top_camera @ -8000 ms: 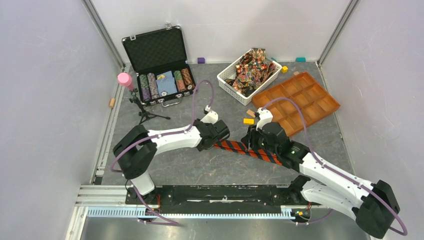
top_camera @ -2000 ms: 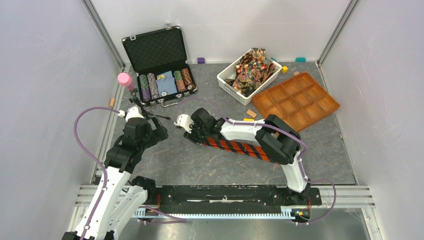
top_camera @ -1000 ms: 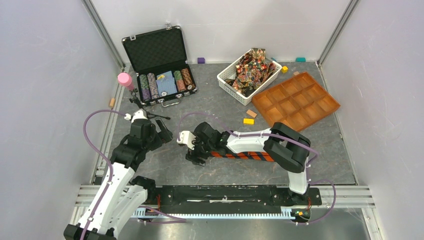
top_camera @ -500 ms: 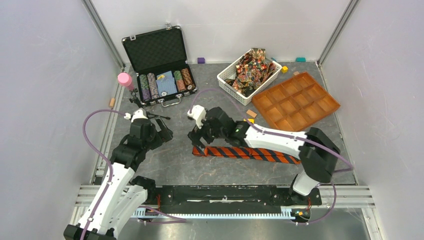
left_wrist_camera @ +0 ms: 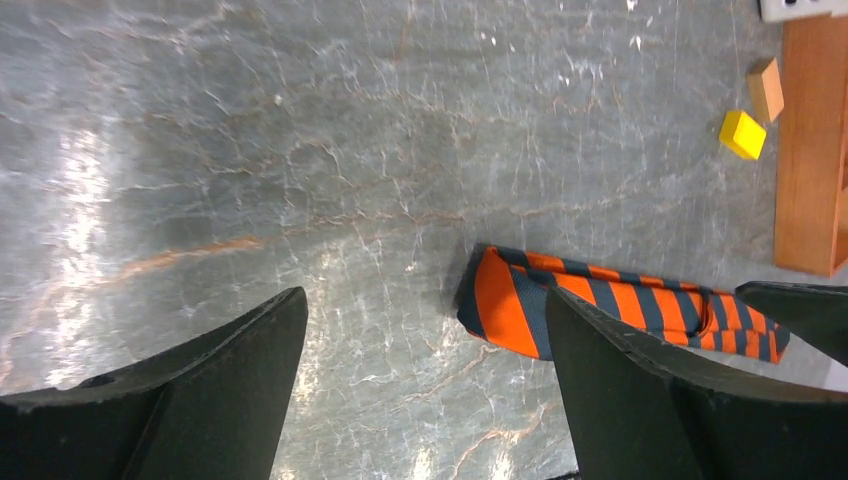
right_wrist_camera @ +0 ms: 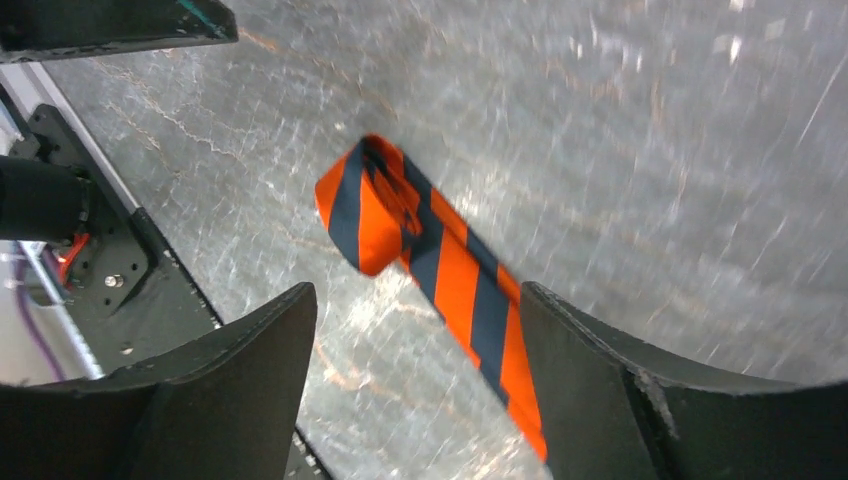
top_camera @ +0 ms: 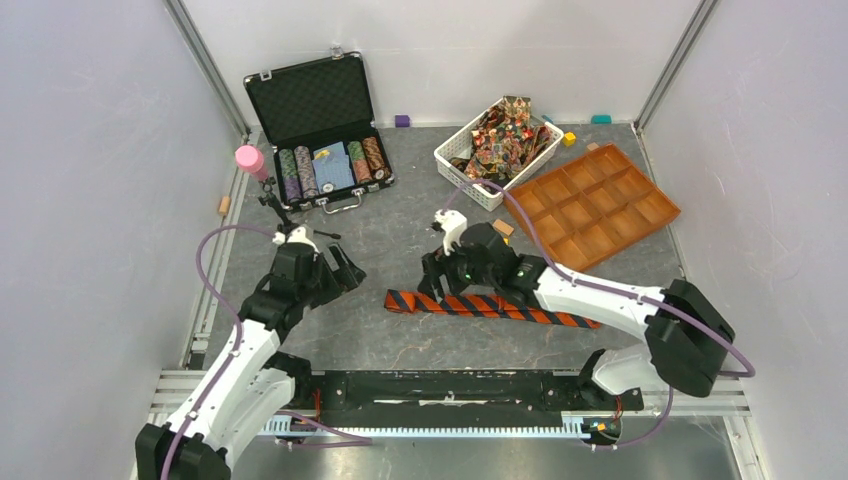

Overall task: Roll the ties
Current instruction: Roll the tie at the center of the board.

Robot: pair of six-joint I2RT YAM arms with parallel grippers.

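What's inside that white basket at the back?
The white basket holds a heap of multicolour patterned ties rising above its rim. How many, and anything beneath them, is covered.

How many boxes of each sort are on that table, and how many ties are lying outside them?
Black case: 1
White basket: 1
Orange tray: 1
Striped tie outside the boxes: 1
Total: 4

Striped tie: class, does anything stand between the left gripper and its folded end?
Nothing visible does. Only bare table lies between the open left gripper and the folded end of the striped tie.
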